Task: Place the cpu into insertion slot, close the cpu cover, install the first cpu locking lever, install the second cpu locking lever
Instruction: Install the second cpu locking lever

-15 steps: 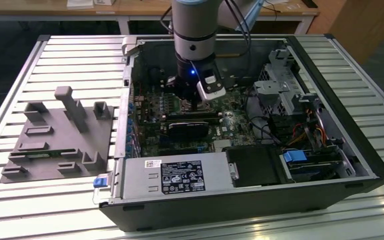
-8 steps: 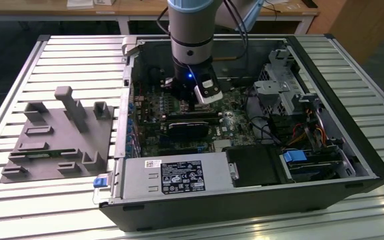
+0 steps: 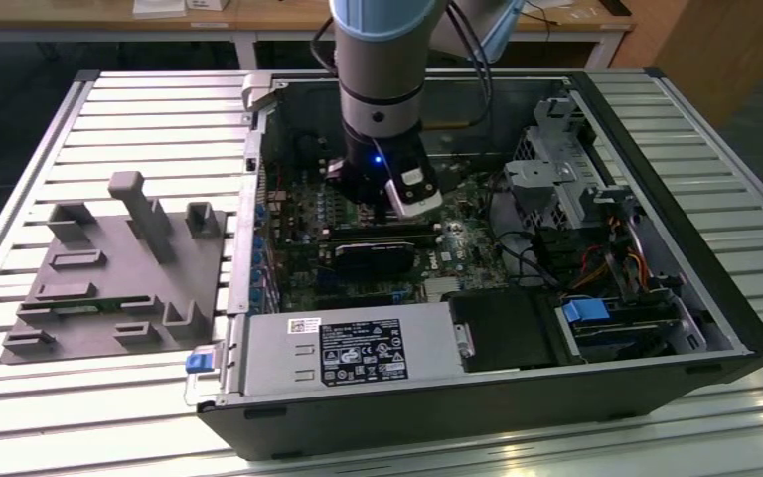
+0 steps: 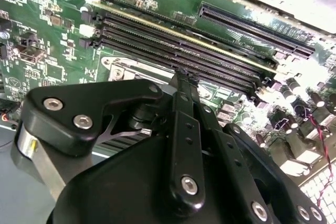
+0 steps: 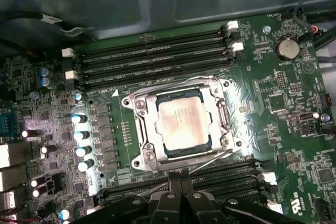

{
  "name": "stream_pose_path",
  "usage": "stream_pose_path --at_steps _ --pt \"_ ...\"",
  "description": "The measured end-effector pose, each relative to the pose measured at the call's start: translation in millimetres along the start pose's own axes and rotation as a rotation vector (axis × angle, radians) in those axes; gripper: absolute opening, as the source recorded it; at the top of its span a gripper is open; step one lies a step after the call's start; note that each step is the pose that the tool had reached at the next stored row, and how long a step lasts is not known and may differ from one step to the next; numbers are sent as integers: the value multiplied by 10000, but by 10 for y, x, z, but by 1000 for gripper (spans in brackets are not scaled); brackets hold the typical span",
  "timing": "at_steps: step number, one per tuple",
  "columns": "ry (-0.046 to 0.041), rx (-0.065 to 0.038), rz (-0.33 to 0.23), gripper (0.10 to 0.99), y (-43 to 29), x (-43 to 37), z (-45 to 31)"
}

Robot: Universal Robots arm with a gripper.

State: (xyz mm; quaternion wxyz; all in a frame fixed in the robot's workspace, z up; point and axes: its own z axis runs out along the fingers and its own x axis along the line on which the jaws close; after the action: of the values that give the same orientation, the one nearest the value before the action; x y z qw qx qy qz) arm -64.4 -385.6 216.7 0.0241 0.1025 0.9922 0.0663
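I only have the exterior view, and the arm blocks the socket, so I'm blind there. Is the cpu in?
Observer: Yes. In the first wrist view the cpu lies flat in the insertion slot.
Operator: And the cover?
Observer: The cpu cover is down, framing the chip's metal top.
Operator: Where's the gripper?
Observer: The gripper is shut and empty. It sits beside the slot, close to a slanted locking lever.

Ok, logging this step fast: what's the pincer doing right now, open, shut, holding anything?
Pincer: shut, holding nothing, above the motherboard beside the cpu, which sits in its slot under the cover.
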Motion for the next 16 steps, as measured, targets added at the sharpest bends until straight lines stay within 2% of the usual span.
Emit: stream_pose_path --at_steps 9,16 --pt "147 -693 34 102 -108 9 20" --pt "238 -1142 64 102 -233 22 23"
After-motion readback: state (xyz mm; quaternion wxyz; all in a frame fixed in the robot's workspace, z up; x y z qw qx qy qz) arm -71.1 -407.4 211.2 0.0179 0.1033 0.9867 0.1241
